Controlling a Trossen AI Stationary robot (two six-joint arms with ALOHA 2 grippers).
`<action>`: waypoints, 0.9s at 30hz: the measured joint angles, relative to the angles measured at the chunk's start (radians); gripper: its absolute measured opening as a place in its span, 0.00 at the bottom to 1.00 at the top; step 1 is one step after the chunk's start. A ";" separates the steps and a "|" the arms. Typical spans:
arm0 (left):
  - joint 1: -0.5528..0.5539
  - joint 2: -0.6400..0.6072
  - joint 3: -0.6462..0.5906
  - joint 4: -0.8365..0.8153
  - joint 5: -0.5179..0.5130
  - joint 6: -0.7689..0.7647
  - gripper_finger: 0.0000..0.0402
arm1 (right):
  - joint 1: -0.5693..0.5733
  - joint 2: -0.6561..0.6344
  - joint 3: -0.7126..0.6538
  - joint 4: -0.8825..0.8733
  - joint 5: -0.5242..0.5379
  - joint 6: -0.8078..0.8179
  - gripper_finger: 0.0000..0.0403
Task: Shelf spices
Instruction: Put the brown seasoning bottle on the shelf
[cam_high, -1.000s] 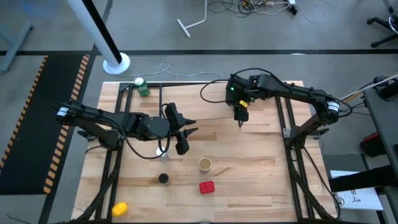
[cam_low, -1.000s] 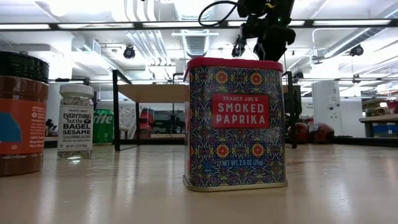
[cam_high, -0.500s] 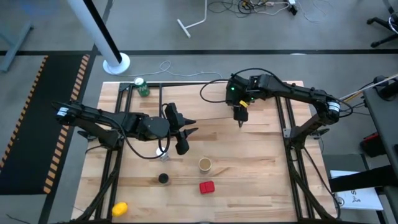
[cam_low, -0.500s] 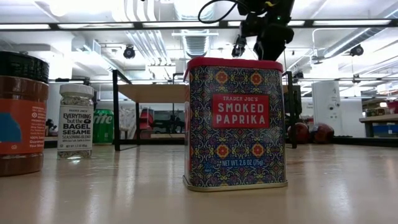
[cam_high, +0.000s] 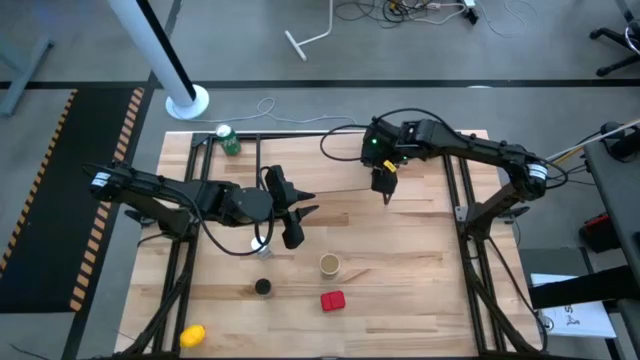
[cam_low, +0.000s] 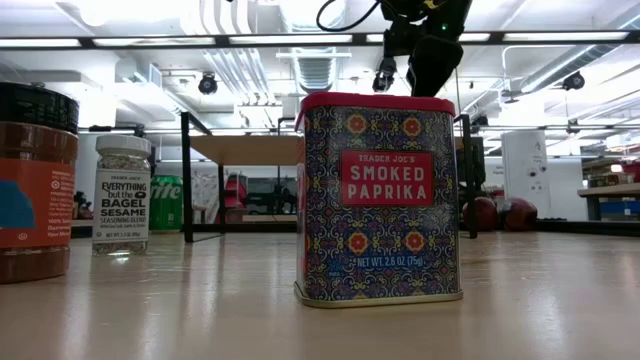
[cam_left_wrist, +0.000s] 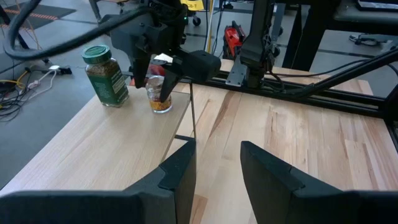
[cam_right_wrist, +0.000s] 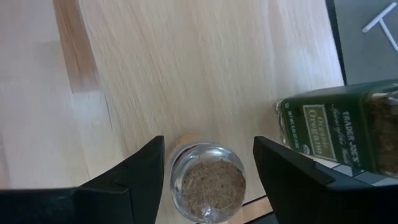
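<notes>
The right hand (cam_high: 386, 187) points down over the far middle of the counter (cam_high: 420, 250), its arm reaching in from the right side with the elbow bent. Its two fingers (cam_right_wrist: 292, 174) stand apart on either side of the small clear jar (cam_right_wrist: 208, 182); the right wrist view shows a gap between each finger and the glass, so the jar is bracketed but not clamped. Just beside that jar stands the green-capped jar (cam_left_wrist: 107, 76), both upright on the flat pale top of the shelf (cam_left_wrist: 93, 149). The left hand (cam_high: 292, 212) is held high and tilted downward near the counter's middle, its arm stretched in from the left; its fingers (cam_left_wrist: 180, 171) are spread with nothing between them, aimed toward the right hand. Near the left hand sits the white-capped jar (cam_low: 122, 195). Toward the near edge stand the tan tub (cam_high: 329, 264), the dark-capped jar (cam_high: 262, 287) and the red tin (cam_low: 378, 197), well apart from the shelf.
</notes>
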 joint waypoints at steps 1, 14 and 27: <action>0.000 0.000 0.000 0.000 0.000 0.000 0.28 | 0.000 -0.001 0.000 0.004 0.000 0.000 0.55; 0.000 0.000 0.000 0.000 0.000 0.000 0.28 | 0.007 -0.060 -0.001 0.075 -0.090 0.025 0.60; 0.000 0.000 -0.003 -0.010 0.000 0.000 0.28 | 0.126 -0.307 -0.007 -0.015 -0.198 0.209 0.54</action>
